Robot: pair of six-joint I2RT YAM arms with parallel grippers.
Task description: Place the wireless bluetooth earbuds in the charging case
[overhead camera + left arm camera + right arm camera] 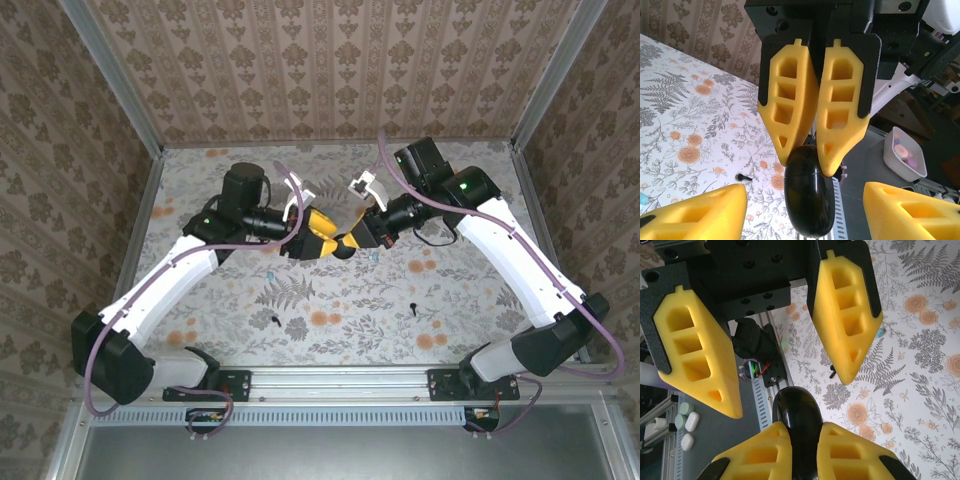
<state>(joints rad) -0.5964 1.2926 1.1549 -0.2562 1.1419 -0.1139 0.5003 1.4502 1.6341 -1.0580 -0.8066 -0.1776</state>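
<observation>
In the left wrist view, the right pincer comes down from the top. Its yellow fingers are clamped on one end of the black charging case, which hangs in the air above the desk. The left pincer is spread wide, one finger on each side of the case's free end and not touching it. A black earbud lies on the desk below.

The right wrist view shows the same grip from the other side. The right fingers are pressed on the case and the left ones stand well apart beyond its rounded tip. A turquoise earbud lies on the desk near a second small black piece.

In the top view, both arms meet over the middle of the desk. The earbuds lie scattered on the cloth below, none of them in the case.

The case looks closed, and the step in hand is probably passing it from the right pincer to the left. To do it well, the left pincer should centre on the case and close slowly on the free end. The right should hold firm until the left has gripped the case, and only then let go, so the smooth shell does not twist or slip out.
</observation>
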